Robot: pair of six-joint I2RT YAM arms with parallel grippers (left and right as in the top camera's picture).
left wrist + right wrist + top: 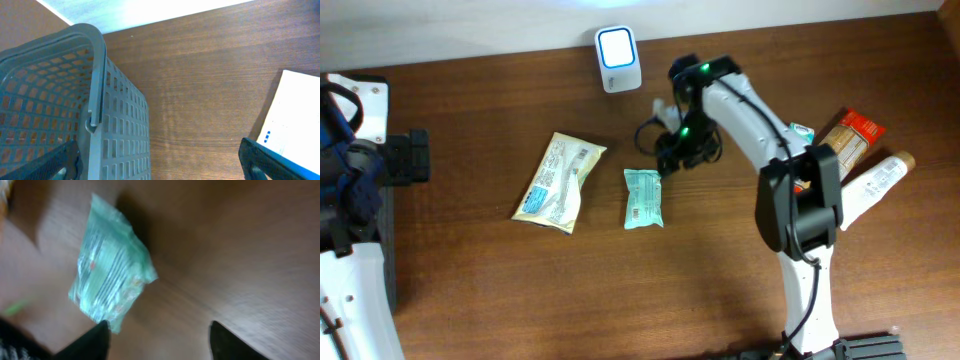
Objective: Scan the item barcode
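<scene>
While the green packet (643, 198) lay flat on the table (720, 290), apart from the white scanner (617, 58) — its print too blurred to read — the right gripper (159, 332) stood released just beside it, holding nothing. Left gripper (157, 152): spread wide, empty, beside a grey basket (115, 115).

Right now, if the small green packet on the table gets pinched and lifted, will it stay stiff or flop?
The green packet lies flat, so a push would probably slide it, not roll it. Its wrinkled film looks thin, so it's likely light and floppy when lifted. The glossy wrap may slip in a pinch.
</scene>
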